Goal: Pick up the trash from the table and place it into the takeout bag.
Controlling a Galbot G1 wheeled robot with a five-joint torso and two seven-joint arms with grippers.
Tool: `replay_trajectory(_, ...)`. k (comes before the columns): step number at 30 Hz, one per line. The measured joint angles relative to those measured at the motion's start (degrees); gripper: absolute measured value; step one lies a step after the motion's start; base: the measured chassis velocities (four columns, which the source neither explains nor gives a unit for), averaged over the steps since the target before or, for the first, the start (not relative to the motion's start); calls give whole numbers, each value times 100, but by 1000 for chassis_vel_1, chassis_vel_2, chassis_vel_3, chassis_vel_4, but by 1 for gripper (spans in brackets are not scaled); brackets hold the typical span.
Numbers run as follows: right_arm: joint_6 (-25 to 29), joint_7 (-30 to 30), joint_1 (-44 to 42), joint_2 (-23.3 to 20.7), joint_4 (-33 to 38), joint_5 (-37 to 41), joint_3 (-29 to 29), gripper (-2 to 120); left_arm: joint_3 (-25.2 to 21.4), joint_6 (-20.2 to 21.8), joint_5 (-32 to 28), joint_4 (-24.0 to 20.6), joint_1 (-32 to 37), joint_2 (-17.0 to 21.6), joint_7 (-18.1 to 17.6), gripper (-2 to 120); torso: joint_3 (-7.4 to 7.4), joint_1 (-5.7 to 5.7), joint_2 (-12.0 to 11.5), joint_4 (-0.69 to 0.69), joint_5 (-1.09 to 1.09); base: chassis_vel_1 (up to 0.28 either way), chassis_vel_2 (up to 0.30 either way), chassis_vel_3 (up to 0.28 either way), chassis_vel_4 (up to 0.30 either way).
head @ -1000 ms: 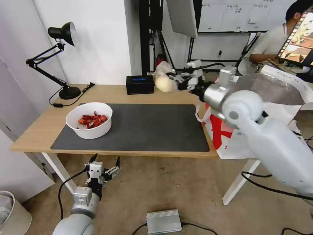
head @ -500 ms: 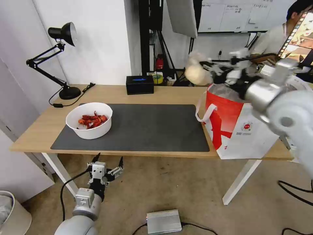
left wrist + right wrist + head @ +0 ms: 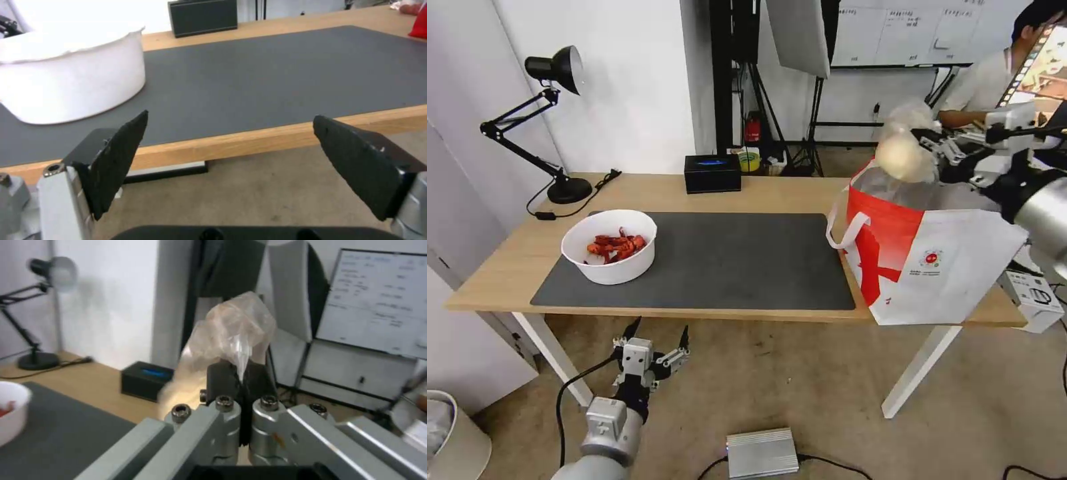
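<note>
Clear bag with whitish lump (image 3: pixel 904 155) is up in the air over the open mouth of the takeout bag (image 3: pixel 954 267), pinched by its neck in the right gripper (image 3: pixel 939 151), fingers clamped together on the plastic. Takeout bag stands at the table's (image 3: pixel 514 263) right end, just beside the dark grey mat (image 3: pixel 727 260). White bowl of crayfish shells (image 3: pixel 610 245) sits on the mat's left end. Left gripper (image 3: pixel 655 338) is held level in front of the table's front edge, fingers spread wide apart, nothing in them.
</note>
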Motion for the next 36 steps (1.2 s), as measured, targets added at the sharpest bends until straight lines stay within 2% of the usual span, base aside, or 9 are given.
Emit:
replay_trajectory(17,42,109,-77,167,-726,-308,73,0,21,-2,-134,139,-147,156,0,100,0,0,0,0,-1,0,0,0,0)
replay_trajectory(36,-50,238,-93,451,-895,-540,-215,0,40,-3,-150,175,-170,171,0,100,0,0,0,0,-1,0,0,0,0)
